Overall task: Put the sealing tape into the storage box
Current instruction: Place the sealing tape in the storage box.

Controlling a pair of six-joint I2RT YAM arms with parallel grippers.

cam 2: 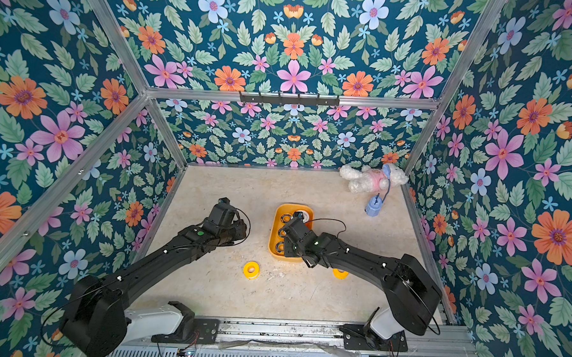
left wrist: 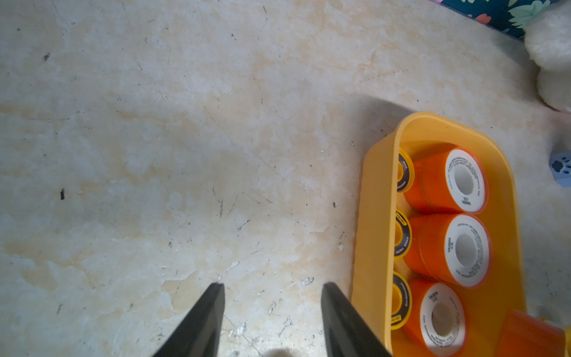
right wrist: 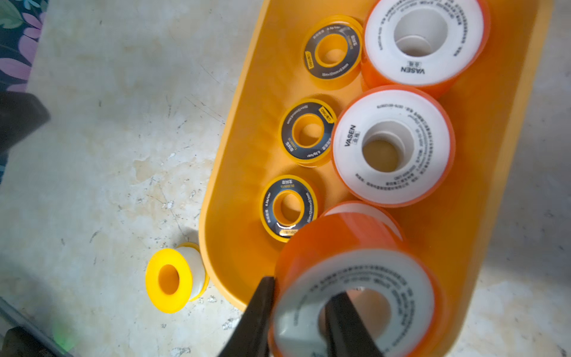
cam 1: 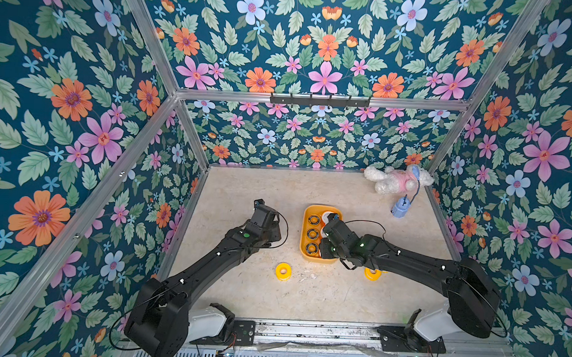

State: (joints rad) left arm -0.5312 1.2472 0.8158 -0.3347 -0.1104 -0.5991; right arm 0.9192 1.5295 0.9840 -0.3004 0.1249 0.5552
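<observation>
Right wrist view: right gripper (right wrist: 302, 288) clamps an orange-rimmed spool (right wrist: 355, 275) over the crowded storage box (right wrist: 224, 185); left gripper (left wrist: 272, 289), jaws apart, hangs over bare table (left wrist: 154, 148) beside its wall.

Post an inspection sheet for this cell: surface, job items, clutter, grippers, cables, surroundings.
Surface: beige tabletop, scuffed, white flecks.
Job's things: storage box holds three black-faced spools in one row, orange-rimmed spools in the other; a yellow spool lies outside in the open, another yellow spool half under the right arm.
Clutter: plush toy, blue object on a cord, far right corner.
Grippers: right gripper shut on the carried spool over the box, one finger through its hole; left gripper open, empty, beside the box.
Cables: black loops at the wrists.
Surroundings: floral walls, aluminium frame, black hook rail.
</observation>
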